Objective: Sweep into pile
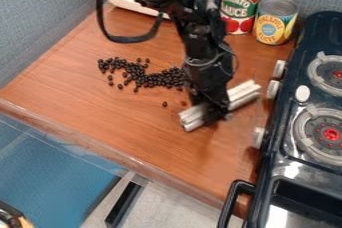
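To my work surface's rear, tomato sauce can [240, 3] and pineapple can [275, 21] (nearly touching); toy stove [286, 169], right side.

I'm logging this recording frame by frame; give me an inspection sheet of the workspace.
Surface: brown wooden counter, stove along its right side.
Job's things: small black beans, clustered near the arm, scattered farther left, a few loose nearby; pale ribbed bar lying slantwise, apart from the main cluster.
Clutter: two cans at the back; white-and-teal object, partly hidden.
Gripper: holds the bar near its middle.
Cables: black loop hanging from the arm.
Surroundings: blue-grey walls.
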You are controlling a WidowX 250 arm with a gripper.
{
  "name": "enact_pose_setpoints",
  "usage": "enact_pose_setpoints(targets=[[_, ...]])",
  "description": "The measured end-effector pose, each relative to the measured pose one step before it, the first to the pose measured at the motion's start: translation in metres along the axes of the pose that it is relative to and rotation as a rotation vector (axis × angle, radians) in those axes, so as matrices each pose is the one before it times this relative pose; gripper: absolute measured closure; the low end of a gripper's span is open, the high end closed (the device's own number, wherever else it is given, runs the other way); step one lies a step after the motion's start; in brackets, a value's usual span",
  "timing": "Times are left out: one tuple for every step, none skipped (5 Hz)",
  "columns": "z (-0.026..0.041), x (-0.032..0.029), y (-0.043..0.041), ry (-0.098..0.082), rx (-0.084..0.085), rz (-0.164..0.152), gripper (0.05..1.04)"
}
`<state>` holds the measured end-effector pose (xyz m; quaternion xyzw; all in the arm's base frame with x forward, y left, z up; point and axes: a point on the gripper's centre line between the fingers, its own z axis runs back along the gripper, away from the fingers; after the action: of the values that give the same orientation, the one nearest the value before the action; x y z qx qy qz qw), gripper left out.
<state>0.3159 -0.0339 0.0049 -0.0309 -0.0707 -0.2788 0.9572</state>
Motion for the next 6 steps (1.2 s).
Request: enact_pose_setpoints(targets=[[0.00159,-0.00982,0.01576,0.017,0.0262,0.021,0.698],[-0.00032,-0.00572,0.01009,0.0199,0.0628,0.0005,0.698],[0.00058,-0.0026,0.00736,-0.0043,0.0446,0.0581,0.699],[-0.00106,-0.01169,0.02245,0.0041,0.0434,0.1546,0.698],[-0.0002,-0.00137,0.00794,0.0086,-0.0112,0.0478,0.698],[-0.00042,-0.00094,0.00711,0.0108,-0.0063,0.0238,0.698]])
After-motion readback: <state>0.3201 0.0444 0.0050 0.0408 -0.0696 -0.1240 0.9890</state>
